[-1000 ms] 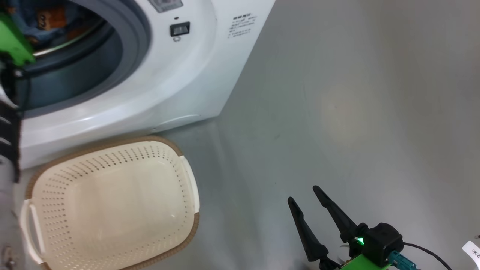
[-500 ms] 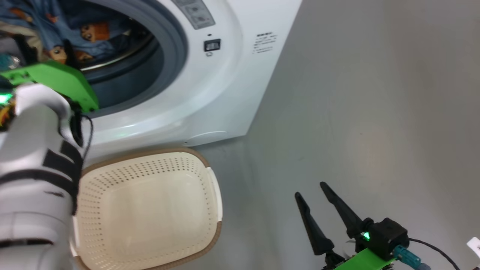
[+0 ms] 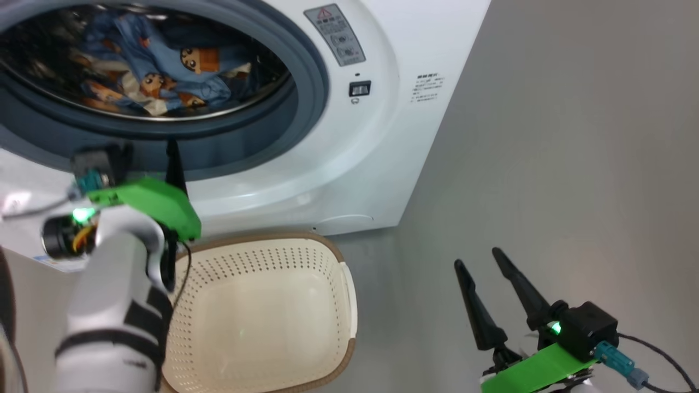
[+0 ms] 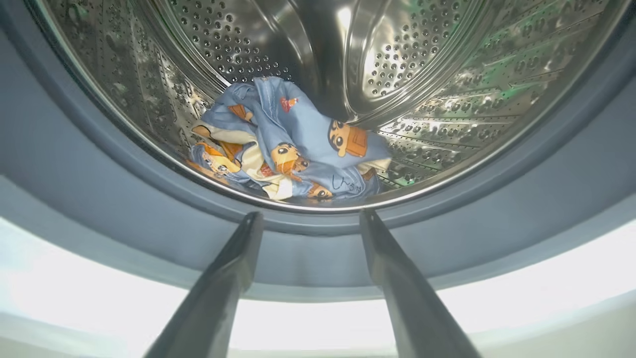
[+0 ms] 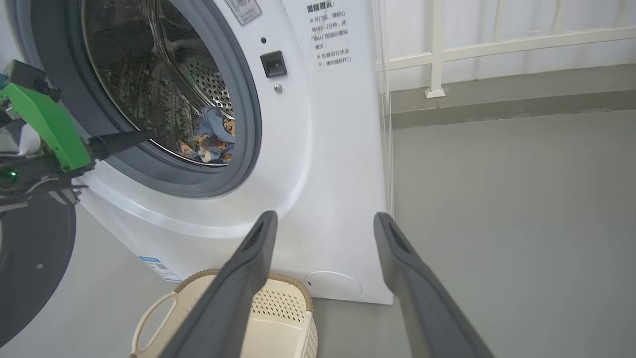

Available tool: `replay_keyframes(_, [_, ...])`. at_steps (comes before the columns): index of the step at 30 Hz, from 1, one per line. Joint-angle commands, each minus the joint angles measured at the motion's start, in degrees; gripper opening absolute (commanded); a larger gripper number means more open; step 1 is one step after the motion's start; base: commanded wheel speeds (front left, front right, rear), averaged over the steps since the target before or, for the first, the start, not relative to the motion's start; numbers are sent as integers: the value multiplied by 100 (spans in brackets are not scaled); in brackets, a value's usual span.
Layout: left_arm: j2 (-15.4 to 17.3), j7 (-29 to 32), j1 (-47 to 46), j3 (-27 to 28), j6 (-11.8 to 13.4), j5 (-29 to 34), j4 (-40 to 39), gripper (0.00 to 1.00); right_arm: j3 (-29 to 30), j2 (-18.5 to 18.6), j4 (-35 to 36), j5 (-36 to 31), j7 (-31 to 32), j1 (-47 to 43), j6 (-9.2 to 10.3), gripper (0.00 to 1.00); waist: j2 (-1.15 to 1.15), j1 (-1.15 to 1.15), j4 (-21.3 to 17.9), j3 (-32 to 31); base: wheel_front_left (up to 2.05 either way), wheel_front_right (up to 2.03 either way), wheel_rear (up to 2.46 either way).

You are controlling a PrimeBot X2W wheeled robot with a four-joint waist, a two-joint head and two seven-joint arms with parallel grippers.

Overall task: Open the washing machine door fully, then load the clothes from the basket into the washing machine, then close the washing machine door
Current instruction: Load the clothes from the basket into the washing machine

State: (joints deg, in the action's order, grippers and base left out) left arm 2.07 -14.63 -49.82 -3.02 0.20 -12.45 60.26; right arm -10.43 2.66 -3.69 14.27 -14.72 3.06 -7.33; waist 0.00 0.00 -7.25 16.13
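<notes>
At washing machine (image 3: 355, 180) mouth, head view: clothes (image 3: 164, 71) inside, basket (image 3: 262, 327) empty; right gripper (image 3: 477, 256) jaws spread, empty. Left wrist: left gripper (image 4: 310, 215) jaws spread, empty, facing clothes. Right wrist: washing machine door (image 5: 35, 268) open at left, below left gripper, the nearer arm

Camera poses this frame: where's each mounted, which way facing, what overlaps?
Head view: on the head, looking down at the washing machine and basket; left forearm and open right gripper show.
Left wrist view: on the left wrist, facing into the drum at the clothes; open left gripper shows.
Right wrist view: on the right wrist, facing the machine's front and the basket; own fingers show, plus the left gripper.
Shared: all three see the clothes in the drum.
</notes>
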Motion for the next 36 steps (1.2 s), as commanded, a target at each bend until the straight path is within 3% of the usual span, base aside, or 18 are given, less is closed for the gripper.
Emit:
replay_keyframes(1, [134,-36,193,113,-9,-62,-246,100,-95,21,115,11,-28,101,-16,100,0,0,88,-148,0,0,0])
replay_keyframes(11, [84,-36,1641,-134,-157,-192,-1505,100,-8,21,45,-57,-28,6,-16,100,0,0,100,-605,0,0,0])
replay_keyframes(25, [81,-37,3878,-179,331,-196,-3619,100,322,125,44,-168,-28,-422,-16,100,0,0,278,-1279,0,0,0])
replay_keyframes(36, [81,-37,4923,-169,432,-205,-4617,100,353,230,41,-149,-28,-606,-16,100,0,0,502,-1530,0,0,0])
